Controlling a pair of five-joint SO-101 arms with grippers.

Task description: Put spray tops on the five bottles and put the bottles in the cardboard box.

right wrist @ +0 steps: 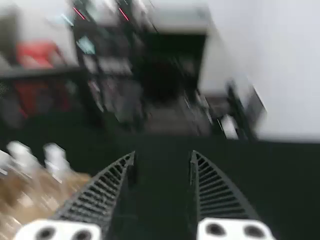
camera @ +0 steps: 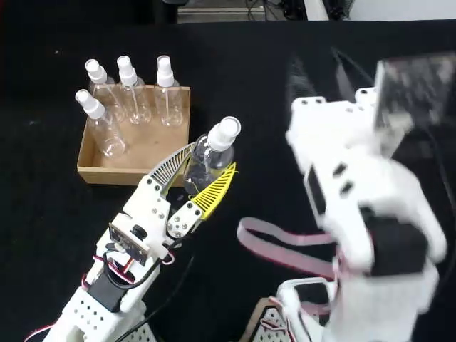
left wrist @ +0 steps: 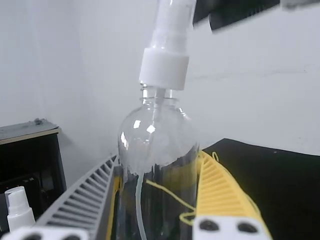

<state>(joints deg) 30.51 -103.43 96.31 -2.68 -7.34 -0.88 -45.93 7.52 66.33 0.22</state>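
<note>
My left claw [camera: 211, 159] clasps the bottle [left wrist: 156, 150], base hidden, box [camera: 134, 174] at ten o'clock. My right claw [right wrist: 161, 155] gapes, blurred.

The high camera is looking down over the desk [camera: 43, 228]. The left wrist camera is looking closely along its claw [left wrist: 157, 162]; the right one is facing across the desk, sharing the cardboard box [camera: 132, 174].

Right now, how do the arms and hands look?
Left arm and right arm are white with black motors. The left hand has one grey and one yellow ribbed finger, red and black wires behind. The right hand has two black ribbed fingers; a flat pinkish cable leaves its arm.
</note>
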